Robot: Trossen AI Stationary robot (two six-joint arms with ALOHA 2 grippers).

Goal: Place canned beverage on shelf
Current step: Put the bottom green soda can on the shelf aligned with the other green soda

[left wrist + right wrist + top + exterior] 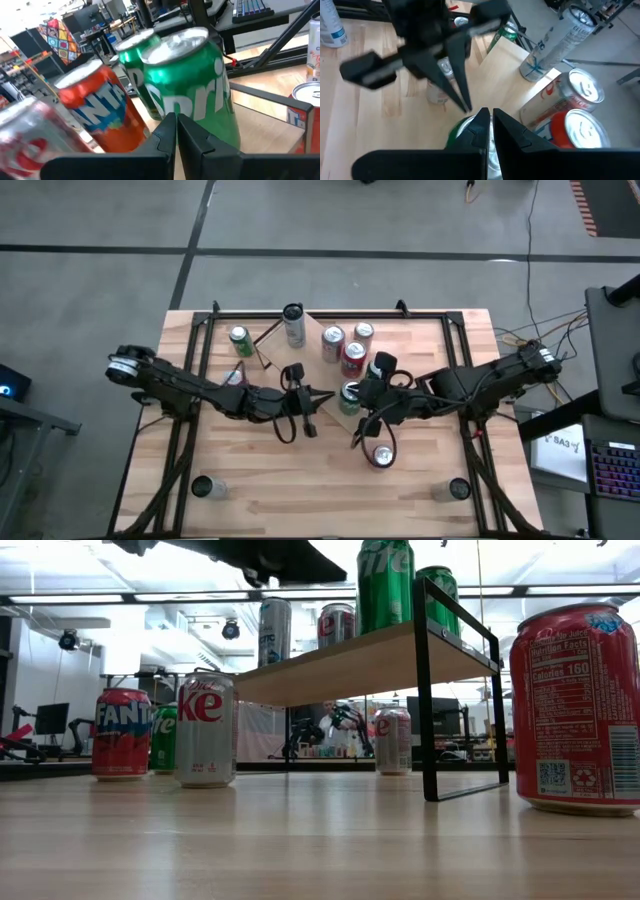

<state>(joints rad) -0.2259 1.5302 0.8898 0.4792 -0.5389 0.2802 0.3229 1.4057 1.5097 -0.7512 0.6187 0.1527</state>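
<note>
Hovering over the plank table [300, 480] (cans scattered about), both grippers clenched empty beside the shelf [350, 665].

The light-wood shelf [350, 665] with black end frames stands on the table, carrying upright cans [385, 585].

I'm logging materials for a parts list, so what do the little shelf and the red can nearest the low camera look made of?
The small light-wood shelf: pale board with visible grain, apparently unvarnished wood, on thin matte black frames that look like metal. The red drink can: glossy printed surface with a bare silvery bottom rim, probably aluminium.
</note>
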